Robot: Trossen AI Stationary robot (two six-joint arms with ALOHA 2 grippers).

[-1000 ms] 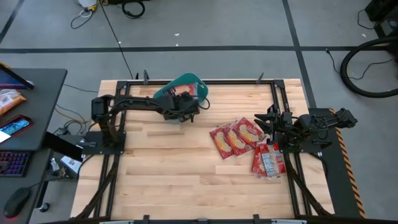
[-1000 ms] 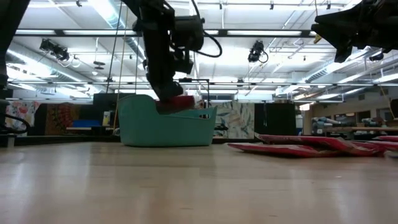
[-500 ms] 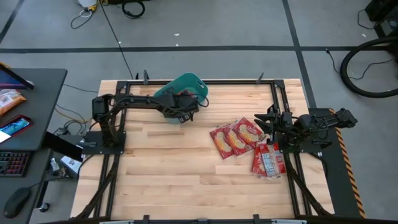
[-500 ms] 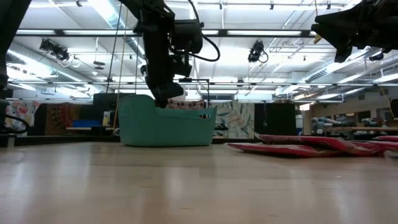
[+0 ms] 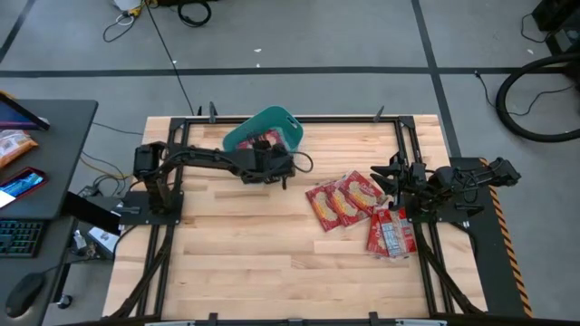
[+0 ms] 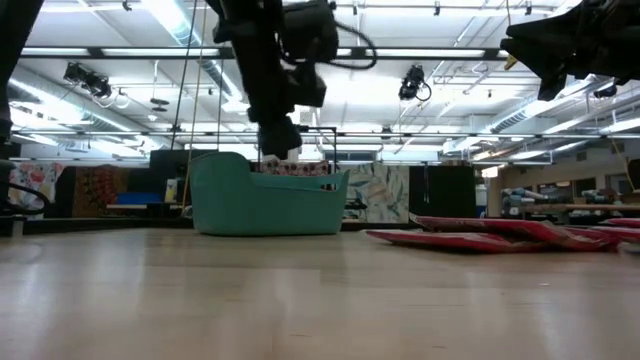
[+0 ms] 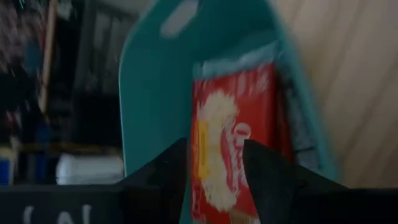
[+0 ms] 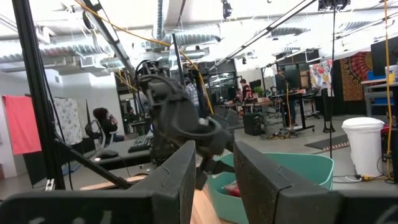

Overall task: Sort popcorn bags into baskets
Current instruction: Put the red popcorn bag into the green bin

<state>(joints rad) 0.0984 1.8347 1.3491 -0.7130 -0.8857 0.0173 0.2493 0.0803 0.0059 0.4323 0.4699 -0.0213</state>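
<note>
I read the teal basket point(image 5: 268, 131) as a smooth plastic tub with rounded corners, sloping walls and a handle cut-out in its rim; it sits at the far edge of the pale wooden plank table point(image 5: 245, 254). The left gripper point(image 5: 276, 167) hangs just beside the basket's near rim, fingers apart and holding nothing. The left wrist view shows what the overhead view barely resolves: flat, glossy red popcorn bags, the top one with a yellow picture, lying one on another inside the basket. The low view shows only the basket's outer wall and red edges above its rim. The other popcorn bags point(image 5: 343, 201) lie loose and overlapping on the table, well to the right of the basket. The right gripper point(image 5: 391, 181) waits beside that pile, fingers apart, empty.
</note>
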